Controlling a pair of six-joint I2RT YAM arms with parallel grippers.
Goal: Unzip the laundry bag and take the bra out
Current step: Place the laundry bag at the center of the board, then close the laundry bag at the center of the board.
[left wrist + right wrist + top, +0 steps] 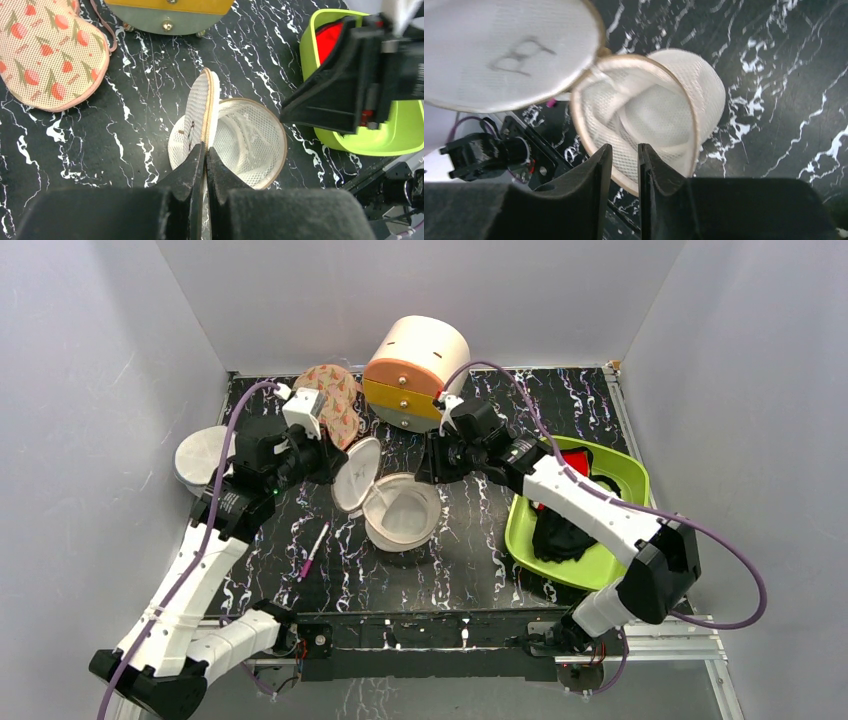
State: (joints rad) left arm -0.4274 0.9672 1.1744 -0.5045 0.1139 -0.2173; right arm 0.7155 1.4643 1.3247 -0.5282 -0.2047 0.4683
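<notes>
The laundry bag point(402, 512) stands open at the table's middle, its mesh inside empty as far as I see. It also shows in the left wrist view point(250, 142) and the right wrist view point(651, 110). Its round lid point(355, 473) is tipped up on edge. My left gripper point(335, 462) is shut on the lid's rim point(205, 146). My right gripper point(422, 472) hovers over the bag's far rim, jaws a narrow gap apart and empty point(624, 146). The red bra point(575, 458) lies in the green tray point(628, 472) beside black fabric point(560, 535); its red also shows point(330, 35).
A cream and orange round case point(415, 370) stands at the back. A carrot-print pad point(335, 400) lies beside it. A flat white round case point(200, 455) sits at the far left. A pink pen point(313, 552) lies to the left of the bag.
</notes>
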